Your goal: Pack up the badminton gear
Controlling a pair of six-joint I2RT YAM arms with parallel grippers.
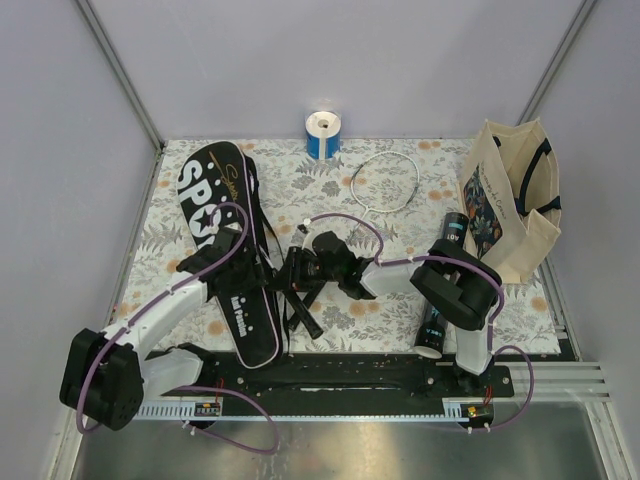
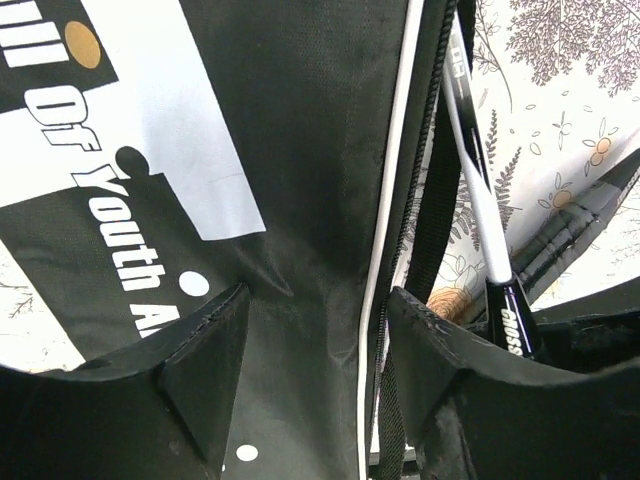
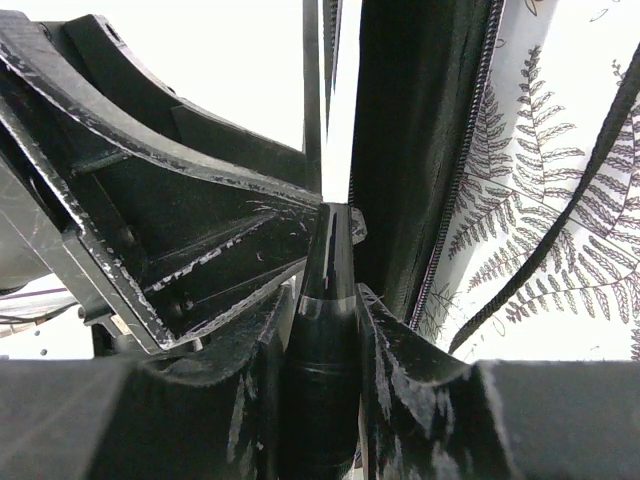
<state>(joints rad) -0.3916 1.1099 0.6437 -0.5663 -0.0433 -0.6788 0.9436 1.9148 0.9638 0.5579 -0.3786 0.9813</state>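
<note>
While your right gripper (image 3: 328,335) has the black racket handle (image 3: 327,250) pinched dead centre in its wrist view, the left gripper (image 2: 320,370) is closing on the cover's zipper edge. Its fingers are still spread with only the fabric of the SPORT racket cover (image 2: 300,150) under the gap, nothing pinched. The racket's white shaft (image 2: 478,200) runs up the right side of that view, just beside the cover's white-piped zipper edge. I can't tell whether the head is inside the cover, since it's hidden toward the top of the frame.

My guess is you're partway through feeding this racket in. Some tips:
- Get the left fingers onto the top flap right at the zipper edge and lift it, so there's an actual mouth to aim at.
- Push with the right along the cover's long axis, not across it.
- Keep the handle low.
- Watch the strap (image 2: 432,230). It hangs right by the shaft and looks like it'd snag.
- Thin frame plus floppy cloth, so go slow.

Going by the overhead view, there's more to pack. A white racket hoop (image 1: 385,182) lies upper middle, and the black tube (image 1: 453,232) sits right of centre near the tote bag (image 1: 515,190). The cover sprawls left of centre on the floral mat (image 1: 380,325).
</note>
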